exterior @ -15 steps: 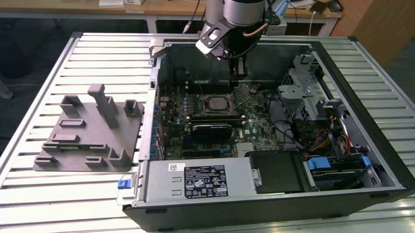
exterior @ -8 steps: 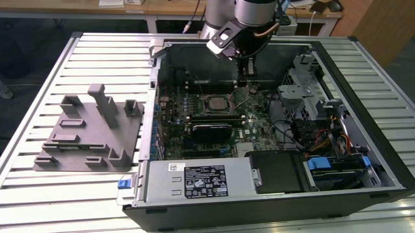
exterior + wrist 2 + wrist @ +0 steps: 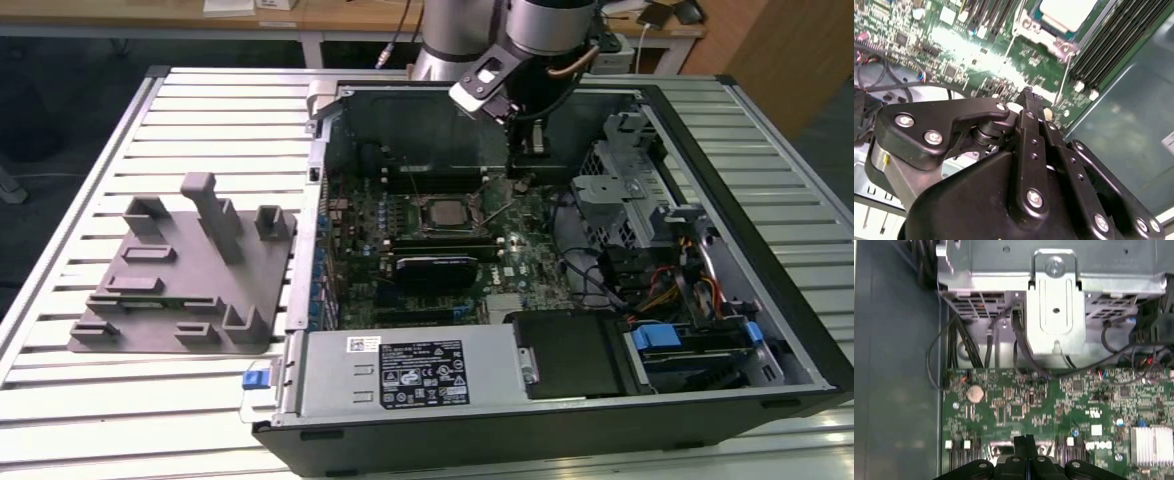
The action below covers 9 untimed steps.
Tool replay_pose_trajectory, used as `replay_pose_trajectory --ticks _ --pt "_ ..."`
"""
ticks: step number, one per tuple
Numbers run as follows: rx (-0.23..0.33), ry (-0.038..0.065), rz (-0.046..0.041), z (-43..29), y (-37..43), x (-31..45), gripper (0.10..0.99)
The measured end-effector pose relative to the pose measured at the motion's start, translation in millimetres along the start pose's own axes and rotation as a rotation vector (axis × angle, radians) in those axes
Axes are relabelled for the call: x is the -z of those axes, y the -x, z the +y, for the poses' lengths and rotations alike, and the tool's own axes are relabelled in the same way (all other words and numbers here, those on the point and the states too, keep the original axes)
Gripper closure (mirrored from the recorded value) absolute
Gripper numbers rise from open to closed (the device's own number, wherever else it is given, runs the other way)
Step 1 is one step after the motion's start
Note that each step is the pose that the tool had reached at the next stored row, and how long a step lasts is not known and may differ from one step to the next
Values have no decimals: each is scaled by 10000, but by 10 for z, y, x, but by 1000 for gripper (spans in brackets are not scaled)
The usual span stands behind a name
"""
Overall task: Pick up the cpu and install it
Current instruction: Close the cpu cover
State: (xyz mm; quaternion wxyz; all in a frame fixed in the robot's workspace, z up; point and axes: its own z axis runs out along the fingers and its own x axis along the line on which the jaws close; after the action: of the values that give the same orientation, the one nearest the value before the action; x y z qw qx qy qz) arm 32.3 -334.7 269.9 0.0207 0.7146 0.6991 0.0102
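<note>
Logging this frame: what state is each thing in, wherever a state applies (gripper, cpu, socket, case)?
gripper: shut, nothing between its fingers, over the motherboard.
cpu: lying in the socket, not held.
socket frame: around the cpu; latched or not, cannot tell.
computer case: lying flat, side open.

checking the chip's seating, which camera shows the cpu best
The second wrist view: it catches the cpu close up, shiny top inside the metal socket frame, though cut off at the picture's edge. The exterior view shows it whole but small on the motherboard. The first wrist view faces other board parts.
</note>
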Motion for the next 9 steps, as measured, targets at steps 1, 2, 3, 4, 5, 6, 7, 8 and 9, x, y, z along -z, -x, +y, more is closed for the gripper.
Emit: replay_pose_trajectory --ticks 1,2,3,4,5,6,7,8,9 --pt "-1 -5 0 27 -1 -2 980" --pt "0 -11 1 53 -1 -5 980" --pt "1 -17 0 74 -2 -8 980" --pt "0 -25 0 91 -2 -14 980" --pt "0 -32 0 104 -3 -20 980" --pt "0 -41 -1 115 -3 -28 980" --pt "0 -48 -1 121 -3 -39 980" --pt "1 -56 -3 127 -3 -52 980" --pt "0 -66 -2 132 -4 -67 980"
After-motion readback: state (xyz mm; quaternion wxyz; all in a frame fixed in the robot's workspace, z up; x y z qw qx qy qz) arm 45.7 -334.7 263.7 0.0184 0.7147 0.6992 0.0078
